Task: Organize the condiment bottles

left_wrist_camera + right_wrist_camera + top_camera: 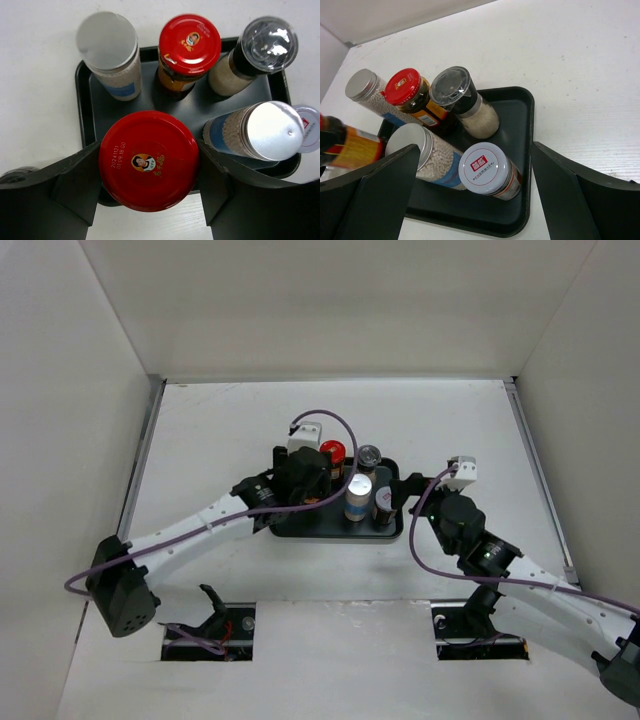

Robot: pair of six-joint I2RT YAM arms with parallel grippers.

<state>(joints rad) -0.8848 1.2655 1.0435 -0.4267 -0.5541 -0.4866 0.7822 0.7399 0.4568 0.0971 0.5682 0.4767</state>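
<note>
A: Bottles, quick?
B: Seven visible. Big red-lid jar point(148, 160), face logo on the lid, clamped in the left gripper point(148, 167) over the near-left edge of the black tray point(84, 100).
A: Others?
B: All but one standing in the tray. Far row: silver-lid jar point(107, 45) with white granules and a blue label, smaller red-lid jar point(190, 45) with dark sauce, clear-capped shaker point(265, 45) with white grains. Near row: second silver-lid jar point(267, 131), white-lid jar point(485, 167) with red print just beside it.

Black tray point(85, 100), 2 red-lidded jars point(148, 160) with portrait logos, silver-capped blue-banded shakers point(112, 60), white table point(35, 75).
</note>
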